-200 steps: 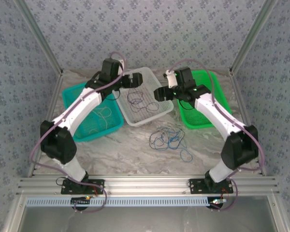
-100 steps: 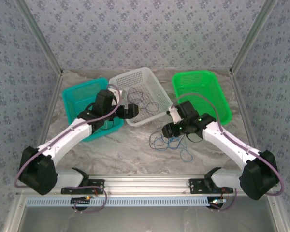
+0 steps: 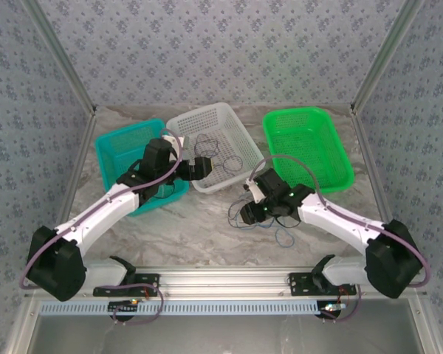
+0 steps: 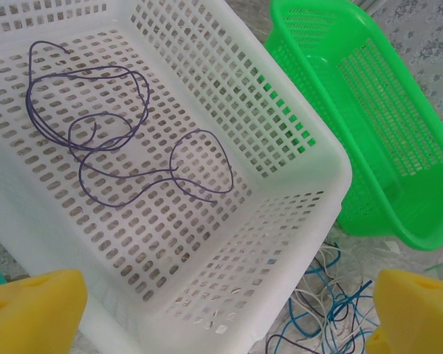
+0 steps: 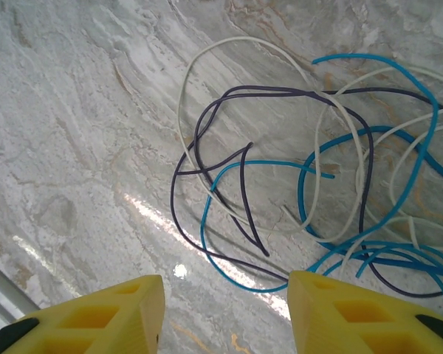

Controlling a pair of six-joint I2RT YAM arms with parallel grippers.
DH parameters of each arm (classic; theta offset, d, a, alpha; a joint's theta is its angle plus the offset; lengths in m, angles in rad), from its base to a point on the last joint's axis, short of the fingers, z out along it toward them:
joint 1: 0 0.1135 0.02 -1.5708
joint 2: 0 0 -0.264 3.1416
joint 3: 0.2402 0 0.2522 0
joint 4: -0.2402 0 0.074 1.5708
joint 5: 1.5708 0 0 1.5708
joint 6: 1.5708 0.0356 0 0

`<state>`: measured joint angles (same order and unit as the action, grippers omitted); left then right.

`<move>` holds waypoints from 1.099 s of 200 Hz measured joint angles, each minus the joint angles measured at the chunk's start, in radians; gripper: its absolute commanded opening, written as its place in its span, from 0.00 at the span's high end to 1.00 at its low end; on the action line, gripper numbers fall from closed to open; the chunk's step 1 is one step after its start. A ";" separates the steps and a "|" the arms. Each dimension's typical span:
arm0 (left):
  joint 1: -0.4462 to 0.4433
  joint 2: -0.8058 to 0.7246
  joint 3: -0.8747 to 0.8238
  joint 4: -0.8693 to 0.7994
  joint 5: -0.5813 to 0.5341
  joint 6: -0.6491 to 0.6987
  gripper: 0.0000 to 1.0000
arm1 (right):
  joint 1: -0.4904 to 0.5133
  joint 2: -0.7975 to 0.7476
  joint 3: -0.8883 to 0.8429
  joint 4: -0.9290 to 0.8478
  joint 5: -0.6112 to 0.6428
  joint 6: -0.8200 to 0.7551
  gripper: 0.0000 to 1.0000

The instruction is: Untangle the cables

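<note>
In the top view, the tangled cables (image 3: 264, 218) are seen lying on the marble tabletop (image 3: 184, 225), just below the centre of the frame, in front of the gap between the white basket (image 3: 207, 118) and the green basket (image 3: 303, 115). Blue, pale and dark purple strands are looped over one another there. A small blue loop (image 3: 284, 237) lies just to the lower right of the heap.

The right hand (image 3: 249, 212) is held low over the left edge of the tangle. In the right wrist view its yellow fingers (image 5: 96, 317) are parted, nothing is gripped between them, and the strands (image 5: 295, 169) are spread across the upper right of the frame.

The left hand (image 3: 201, 167) is placed at the white basket's left rim, beside the teal basket (image 3: 122, 144). Its fingers (image 4: 37, 310) are spread wide and empty. Two dark purple cables are coiled on the white basket's floor, in the upper left of that frame.
</note>
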<state>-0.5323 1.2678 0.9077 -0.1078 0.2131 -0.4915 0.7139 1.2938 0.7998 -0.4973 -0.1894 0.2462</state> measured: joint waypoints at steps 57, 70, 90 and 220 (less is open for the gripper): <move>0.000 0.000 -0.001 0.000 -0.002 -0.008 0.00 | 0.035 0.140 0.014 0.039 0.024 -0.024 0.55; 0.000 0.000 -0.003 0.000 -0.004 -0.008 0.01 | 0.036 0.158 0.021 0.038 0.034 -0.031 0.56; 0.000 -0.003 -0.013 0.000 -0.008 -0.008 0.01 | 0.036 0.174 0.030 0.042 0.045 -0.040 0.61; 0.000 -0.034 -0.035 0.009 -0.018 -0.007 0.00 | 0.013 0.002 0.126 -0.001 0.037 -0.060 1.00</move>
<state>-0.5323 1.2343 0.8730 -0.0986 0.1951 -0.4984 0.7269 1.2961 0.9253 -0.4984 -0.1524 0.1867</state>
